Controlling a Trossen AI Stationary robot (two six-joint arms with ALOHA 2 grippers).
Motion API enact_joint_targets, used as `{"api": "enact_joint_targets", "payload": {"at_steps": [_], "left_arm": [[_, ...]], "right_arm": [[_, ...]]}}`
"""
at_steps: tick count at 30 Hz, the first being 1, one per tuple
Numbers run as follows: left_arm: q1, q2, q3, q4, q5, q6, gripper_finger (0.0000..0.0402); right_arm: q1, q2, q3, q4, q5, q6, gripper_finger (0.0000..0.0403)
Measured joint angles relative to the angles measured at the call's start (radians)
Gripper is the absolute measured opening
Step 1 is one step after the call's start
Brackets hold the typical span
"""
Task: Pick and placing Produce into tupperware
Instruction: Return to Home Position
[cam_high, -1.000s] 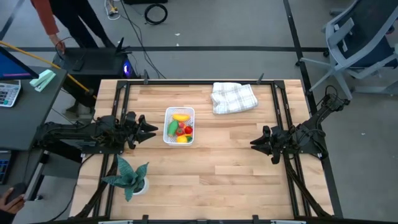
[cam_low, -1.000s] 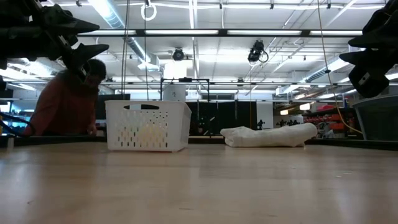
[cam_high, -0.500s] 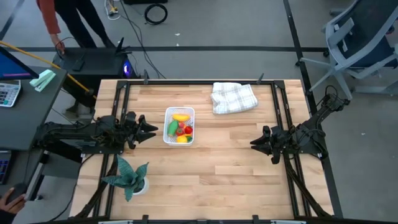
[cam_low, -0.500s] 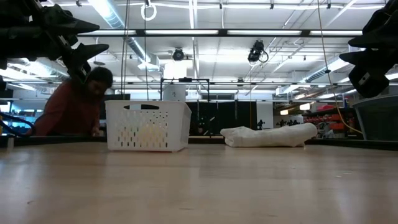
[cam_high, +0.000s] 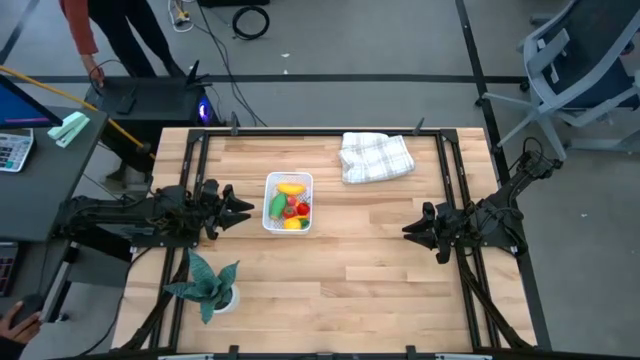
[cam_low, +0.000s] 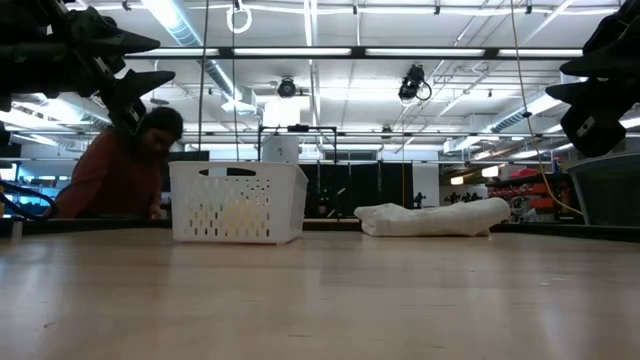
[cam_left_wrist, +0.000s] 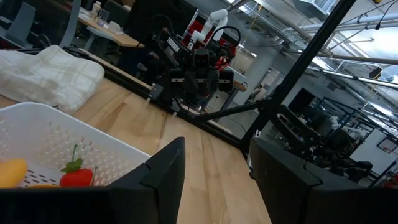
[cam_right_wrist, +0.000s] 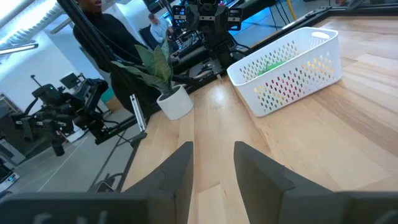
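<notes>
Evidently the packing is finished, and the step in hand is the retreat to rest. At the left of the high view the left gripper (cam_high: 240, 208) hangs just beside the tupperware (cam_high: 267, 182), its jaws moderately wide with nothing between them. In the lower left stands a potted plant (cam_high: 207, 282). The tupperware sits left of centre on the bench (cam_high: 360, 270) with the produce (cam_high: 288, 206) inside: a banana (cam_high: 291, 187) at its upper end, a green piece (cam_high: 277, 205) and red ones (cam_high: 299, 208). To its upper right lies a checked cloth (cam_high: 377, 157). Right of centre the right gripper (cam_high: 412, 229) waits well apart from the tupperware, jaws narrowly parted and empty. I see no produce outside the tupperware, so the next move likely calls only for parking both arms, with no grasp.
</notes>
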Motion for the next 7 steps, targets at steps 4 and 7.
{"api": "enact_joint_targets", "payload": {"at_steps": [4,7], "left_arm": [[0.000,0.000,0.000,0.000,0.000,0.000,0.0192],[0.000,0.000,0.000,0.000,0.000,0.000,0.0194]], "right_arm": [[0.000,0.000,0.000,0.000,0.000,0.000,0.0124],[0.000,0.000,0.000,0.000,0.000,0.000,0.0124]]}}
